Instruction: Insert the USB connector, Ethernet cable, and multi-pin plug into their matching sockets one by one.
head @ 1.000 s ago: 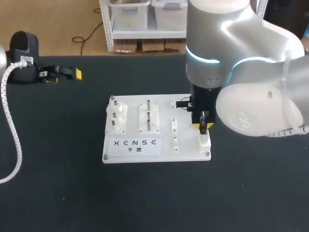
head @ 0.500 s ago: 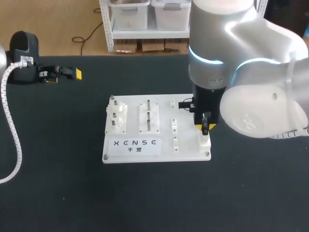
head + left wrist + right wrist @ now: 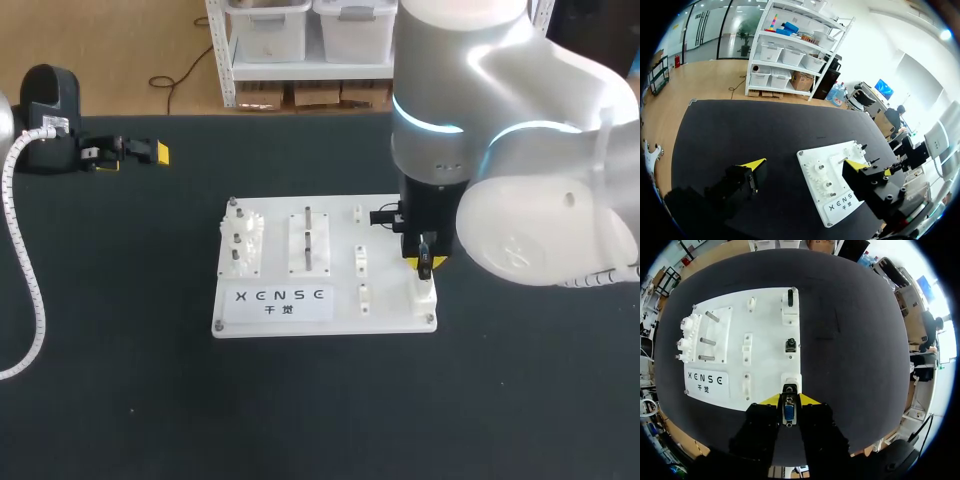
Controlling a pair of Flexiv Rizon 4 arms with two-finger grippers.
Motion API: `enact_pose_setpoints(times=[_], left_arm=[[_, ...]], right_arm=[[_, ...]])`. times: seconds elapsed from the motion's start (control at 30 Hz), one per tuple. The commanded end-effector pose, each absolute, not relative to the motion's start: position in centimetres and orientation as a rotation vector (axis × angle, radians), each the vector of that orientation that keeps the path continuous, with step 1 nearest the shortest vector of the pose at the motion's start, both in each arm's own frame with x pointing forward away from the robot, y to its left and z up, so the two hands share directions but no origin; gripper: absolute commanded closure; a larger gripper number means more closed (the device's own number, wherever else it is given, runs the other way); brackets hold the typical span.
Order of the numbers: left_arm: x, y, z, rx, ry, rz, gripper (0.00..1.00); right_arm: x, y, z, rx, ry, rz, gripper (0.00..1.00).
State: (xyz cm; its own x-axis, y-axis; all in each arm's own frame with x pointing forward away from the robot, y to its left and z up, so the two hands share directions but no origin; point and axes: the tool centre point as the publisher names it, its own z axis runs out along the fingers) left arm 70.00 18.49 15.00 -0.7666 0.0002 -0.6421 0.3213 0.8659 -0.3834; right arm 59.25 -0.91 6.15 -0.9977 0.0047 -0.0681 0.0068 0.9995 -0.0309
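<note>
Squarely over the near right corner of the white board [image 3: 392,312], the right claw [image 3: 789,400] is clamped on the multi-pin plug [image 3: 788,411], one yellow-tipped finger pressing each side of its body. The plug points down at the white socket block [image 3: 791,379] set in that corner. In the head view its tip sits at the block's top, and whether it is touching or seated cannot be told. Farther along the same edge of the board stand two dark fittings [image 3: 790,345], too small to identify. A gear stack [image 3: 243,240] and upright pegs [image 3: 308,243] occupy the board's other half, behind a printed label. The board lies flat in the middle of the black worktop [image 3: 320,420], with the right arm [image 3: 480,120] and its bulky silver housing rising over its right edge. Well apart from the board, near the worktop's far left corner, the left claw [image 3: 804,164] hangs with its fingers spread wide and nothing between them, pointing across the worktop towards the board.
</note>
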Motion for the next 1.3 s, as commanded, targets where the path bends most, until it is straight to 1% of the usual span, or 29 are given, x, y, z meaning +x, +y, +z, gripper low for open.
enact_pose_setpoints(times=[0.03, 1.3], left_arm=[[70.00, 18.49, 15.00, 0.232, 2.374, -0.636, 0.00], [70.00, 18.49, 15.00, 0.232, 2.374, -0.636, 0.00]], right_arm=[[59.13, -1.06, 5.88, 0.014, 3.070, -0.047, 1.00], [58.81, -1.40, 5.92, 0.027, 3.055, -0.042, 1.00]])
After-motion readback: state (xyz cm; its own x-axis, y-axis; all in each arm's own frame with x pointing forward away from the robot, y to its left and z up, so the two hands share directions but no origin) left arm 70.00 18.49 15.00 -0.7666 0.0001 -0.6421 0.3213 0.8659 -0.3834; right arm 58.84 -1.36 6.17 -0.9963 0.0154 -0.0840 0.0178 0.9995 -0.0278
